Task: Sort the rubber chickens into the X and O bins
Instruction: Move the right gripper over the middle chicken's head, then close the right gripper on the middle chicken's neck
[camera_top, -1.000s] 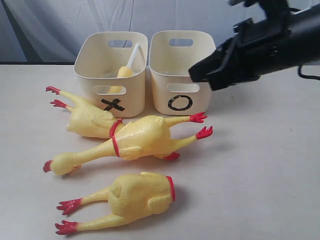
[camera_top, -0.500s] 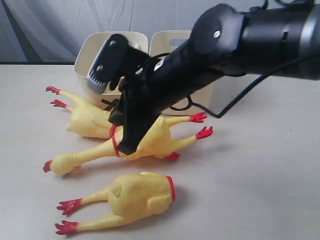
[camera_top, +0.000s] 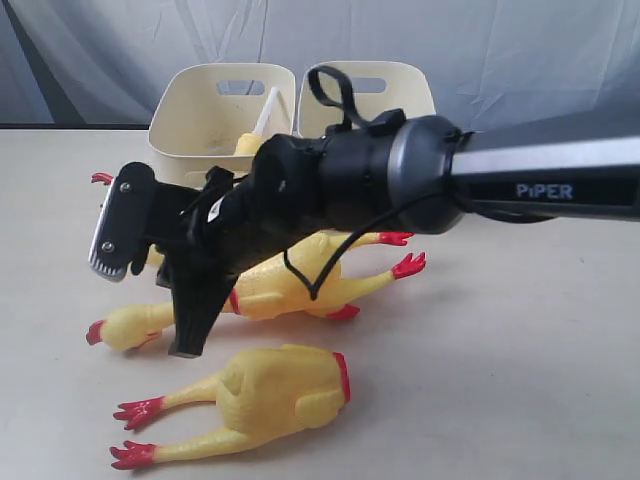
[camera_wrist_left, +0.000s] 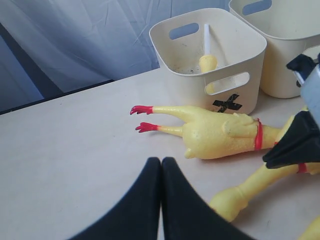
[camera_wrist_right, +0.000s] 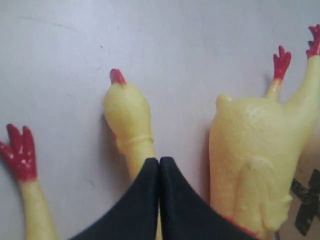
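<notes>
A whole rubber chicken (camera_top: 290, 280) lies across the table, its head (camera_top: 110, 328) at the left. One headless chicken body (camera_top: 280, 385) lies in front of it. Another whole chicken (camera_wrist_left: 220, 132) lies behind it, by the X bin (camera_wrist_left: 210, 50). The O bin (camera_top: 370, 85) stands to the right of the X bin (camera_top: 220, 110). My right gripper (camera_top: 188, 345) reaches across, shut and holding nothing, its tips over the front whole chicken's neck (camera_wrist_right: 137, 150), as the right wrist view (camera_wrist_right: 159, 160) shows. My left gripper (camera_wrist_left: 161, 160) is shut above bare table, out of the exterior view.
The X bin holds a yellow piece on a white stick (camera_wrist_left: 207, 61). The right arm (camera_top: 400, 185) hides the X mark and much of the rear body in the exterior view. A blue curtain (camera_top: 500, 50) hangs behind the table.
The right arm has swung from high beside the O bin down and left across the chickens. Its shut gripper now points at the front whole chicken's neck. The chickens have not moved.
</notes>
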